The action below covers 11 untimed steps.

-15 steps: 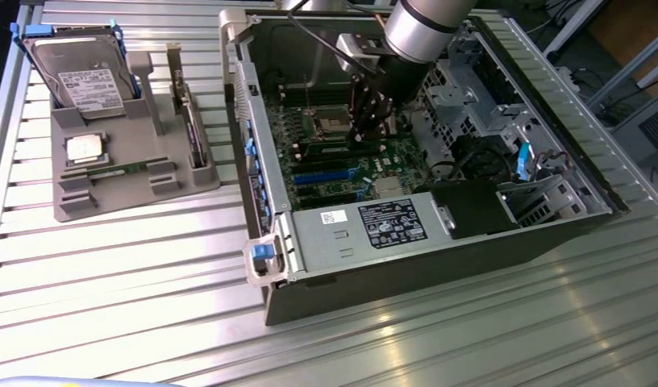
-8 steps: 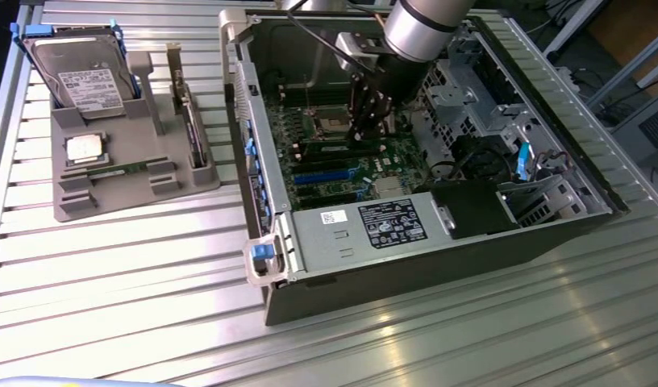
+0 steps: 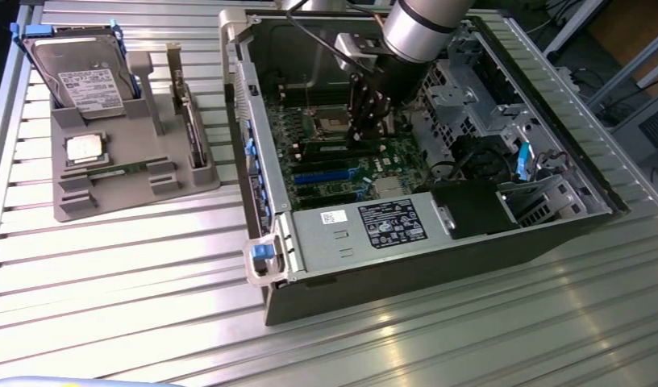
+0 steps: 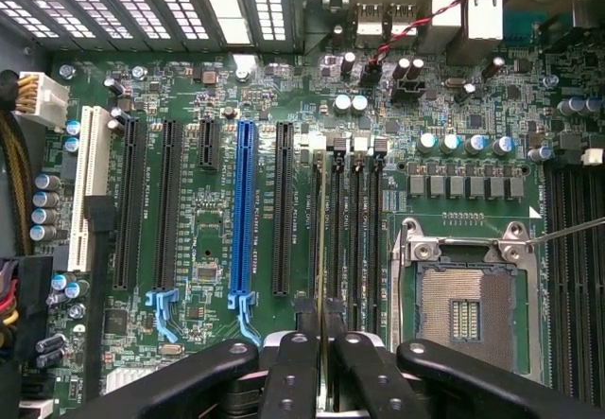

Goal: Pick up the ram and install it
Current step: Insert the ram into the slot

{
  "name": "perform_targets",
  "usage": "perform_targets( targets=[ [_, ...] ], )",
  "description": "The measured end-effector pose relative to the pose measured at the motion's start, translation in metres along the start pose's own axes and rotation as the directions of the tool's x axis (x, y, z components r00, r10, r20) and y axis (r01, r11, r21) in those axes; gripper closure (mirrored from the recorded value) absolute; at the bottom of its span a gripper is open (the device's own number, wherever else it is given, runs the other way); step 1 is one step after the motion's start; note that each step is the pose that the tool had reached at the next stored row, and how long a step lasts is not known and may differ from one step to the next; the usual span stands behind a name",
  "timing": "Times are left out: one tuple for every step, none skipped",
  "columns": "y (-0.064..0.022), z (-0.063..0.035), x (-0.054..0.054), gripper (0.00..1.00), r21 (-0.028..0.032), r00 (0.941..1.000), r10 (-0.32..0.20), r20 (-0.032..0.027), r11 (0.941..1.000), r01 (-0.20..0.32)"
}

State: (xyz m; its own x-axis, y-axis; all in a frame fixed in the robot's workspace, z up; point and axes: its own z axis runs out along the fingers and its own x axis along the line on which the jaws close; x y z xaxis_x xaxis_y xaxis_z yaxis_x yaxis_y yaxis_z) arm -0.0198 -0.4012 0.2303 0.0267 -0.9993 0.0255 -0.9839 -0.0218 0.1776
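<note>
My gripper hangs inside the open computer case, just above the motherboard. Its black fingers are shut on the ram, seen edge-on as a thin strip between them. The stick's lower edge is over the row of long black memory slots, beside the empty processor socket. In the exterior view the gripper points straight down at the board, with the held stick sticking out to the left of the dark fingers. A second green stick lies flat in the grey tray.
The grey tray at the exterior view's left also holds a silver hard drive, a square processor chip and upright cards. Inside the case are a labelled metal cover, drive cages, cables and a blue expansion slot.
</note>
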Motion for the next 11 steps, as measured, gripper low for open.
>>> perform_targets(
  targets=[
    [0.0000, 0.0002, 0.0000, 0.86, 0.0000, 1.0000, 0.000, 0.0000, 1.0000, 0.000],
    [0.0000, 0.0002, 0.0000, 0.86, 0.0000, 1.0000, 0.000, -0.0001, 1.0000, 0.000],
    [-0.0001, 0.0004, 0.0000, 0.86, 0.0000, 1.0000, 0.000, 0.0000, 1.0000, 0.000],
    [-0.0001, 0.0006, 0.0000, 0.86, 0.0000, 1.0000, -0.002, -0.0002, 1.0000, 0.002],
    [-0.0001, 0.0006, 0.0000, 0.86, 0.0001, 1.0000, -0.002, -0.0004, 1.0000, 0.002],
    [-0.0001, 0.0007, 0.0001, 0.86, 0.0000, 1.0000, -0.003, -0.0005, 1.0000, 0.003],
    [-0.0001, 0.0009, 0.0001, 0.86, 0.0001, 1.0000, -0.003, -0.0006, 1.0000, 0.003],
    [-0.0002, 0.0011, 0.0001, 0.86, 0.0001, 1.0000, -0.003, -0.0006, 1.0000, 0.003],
    [-0.0002, 0.0012, 0.0001, 0.86, 0.0001, 1.0000, -0.003, -0.0006, 1.0000, 0.003],
    [-0.0002, 0.0013, 0.0002, 0.86, 0.0001, 1.0000, -0.003, -0.0007, 1.0000, 0.003],
    [-0.0003, 0.0016, 0.0001, 0.86, 0.0003, 1.0000, -0.004, -0.0006, 1.0000, 0.004]
  ],
)
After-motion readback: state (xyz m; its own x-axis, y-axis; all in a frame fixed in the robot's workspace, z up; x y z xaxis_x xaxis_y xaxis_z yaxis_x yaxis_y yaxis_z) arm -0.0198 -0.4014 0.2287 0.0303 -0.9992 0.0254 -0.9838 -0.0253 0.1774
